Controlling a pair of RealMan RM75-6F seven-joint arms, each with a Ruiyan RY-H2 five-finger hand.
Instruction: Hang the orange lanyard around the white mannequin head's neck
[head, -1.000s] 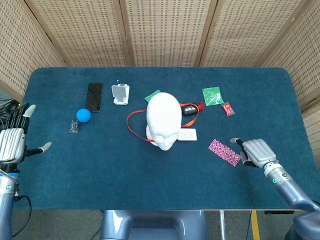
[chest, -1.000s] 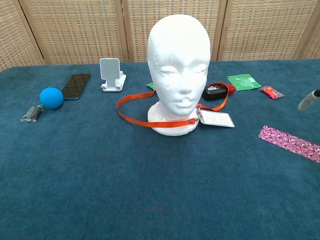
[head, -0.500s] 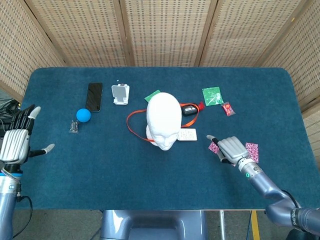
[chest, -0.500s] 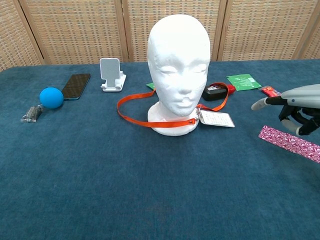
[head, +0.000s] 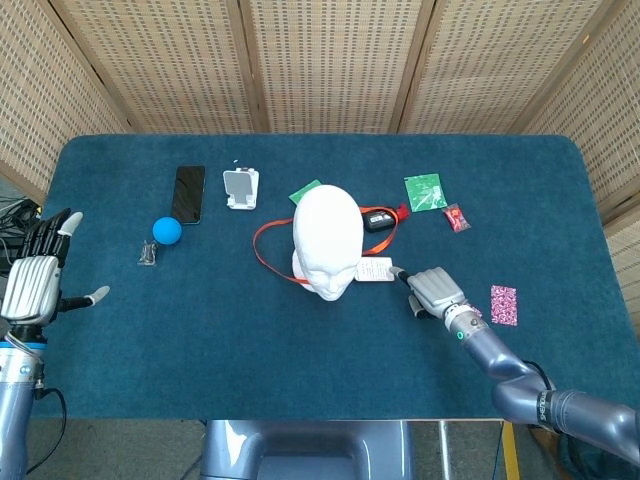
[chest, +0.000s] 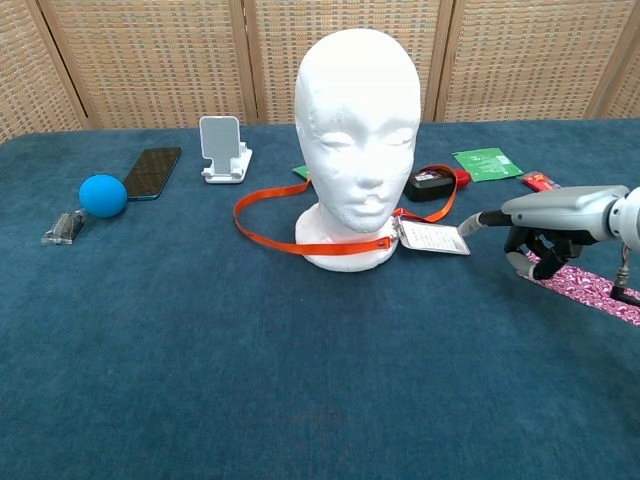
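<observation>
The white mannequin head stands upright mid-table. The orange lanyard hangs in a loop around the head's neck, resting over its base. Its white badge card rests just right of the base. My right hand hovers low, palm down, right of the card, with one outstretched fingertip almost at the card's edge; it holds nothing. My left hand is open at the table's left edge, far from the lanyard.
A blue ball, black phone, white phone stand and small black clip lie at the left. A black device, green packets, a red sweet and a pink patterned wrapper lie to the right.
My right hand has travelled left from the table's right side, over the pink wrapper, to beside the badge card. The left hand has barely shifted. Head and lanyard are unmoved.
</observation>
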